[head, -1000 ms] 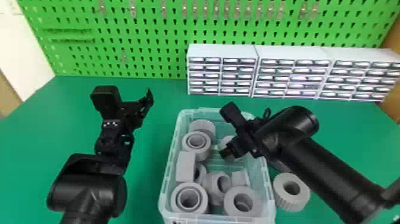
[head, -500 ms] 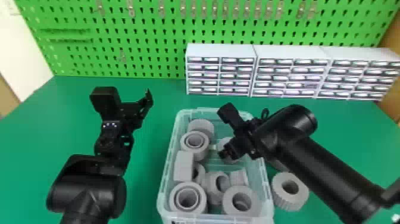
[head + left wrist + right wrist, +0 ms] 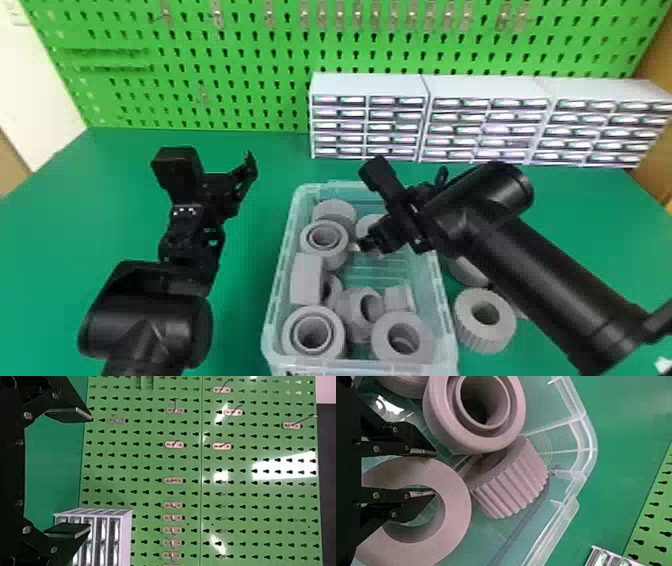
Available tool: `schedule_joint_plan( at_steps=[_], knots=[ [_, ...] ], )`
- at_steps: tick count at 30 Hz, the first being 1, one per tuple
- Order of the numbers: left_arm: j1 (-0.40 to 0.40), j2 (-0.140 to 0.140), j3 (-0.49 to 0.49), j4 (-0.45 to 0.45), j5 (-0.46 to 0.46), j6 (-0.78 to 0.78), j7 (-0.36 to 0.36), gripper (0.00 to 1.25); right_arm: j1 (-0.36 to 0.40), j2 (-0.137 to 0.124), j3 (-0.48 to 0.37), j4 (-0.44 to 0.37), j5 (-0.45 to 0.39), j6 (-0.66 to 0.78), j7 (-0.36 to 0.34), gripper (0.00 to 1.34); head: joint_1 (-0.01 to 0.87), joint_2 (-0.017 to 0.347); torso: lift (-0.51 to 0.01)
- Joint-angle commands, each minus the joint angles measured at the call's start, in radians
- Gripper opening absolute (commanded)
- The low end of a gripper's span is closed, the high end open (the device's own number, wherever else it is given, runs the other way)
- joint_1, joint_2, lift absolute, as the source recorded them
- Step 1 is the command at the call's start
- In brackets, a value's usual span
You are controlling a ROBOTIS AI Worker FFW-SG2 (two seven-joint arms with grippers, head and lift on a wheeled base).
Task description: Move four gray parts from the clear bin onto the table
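Several gray parts, such as a stepped ring (image 3: 324, 237), lie in the clear bin (image 3: 452, 320). My right gripper (image 3: 364, 244) is low inside the bin's far right portion, over a gray ring (image 3: 369, 225). In the right wrist view my right gripper (image 3: 436, 473) stands partly closed, one fingertip at the hole of the gray ring (image 3: 459, 510) and the other beyond its outer edge. A ribbed part (image 3: 514, 487) lies close by. Parked left of the bin, my left gripper (image 3: 225, 167) is open; in the left wrist view the left gripper (image 3: 92, 474) has nothing between its fingers.
A ribbed gray part (image 3: 484, 320) stands on the green table (image 3: 240, 320) right of the bin, with another (image 3: 467, 270) partly behind my right arm. White drawer units (image 3: 370, 85) line the back before a green pegboard (image 3: 250, 60).
The right gripper has shifted slightly to the left and up within the bin. My left arm has kept still.
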Motion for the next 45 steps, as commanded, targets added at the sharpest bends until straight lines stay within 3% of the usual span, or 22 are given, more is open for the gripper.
schedule_joint_plan(
  at_steps=[1, 18, 45],
  knots=[
    [-0.001, 0.0, -0.001, 0.0, -0.002, 0.0, 0.0, 0.95, -0.003, 0.001, -0.001, -0.008, -0.018, 0.0, 0.0, 0.31, 0.693, 0.072, -0.052],
    [0.003, 0.0, 0.002, 0.0, 0.0, 0.0, 0.0, 0.95, 0.0, -0.004, -0.038, -0.18, -0.018, 0.071, 0.0, 0.31, 0.693, 0.072, -0.052],
    [0.014, 0.0, 0.009, 0.0, 0.0, 0.0, 0.0, 0.95, 0.024, -0.008, -0.228, -0.412, 0.013, 0.261, -0.001, 0.31, 0.693, 0.072, -0.052]
  ],
)
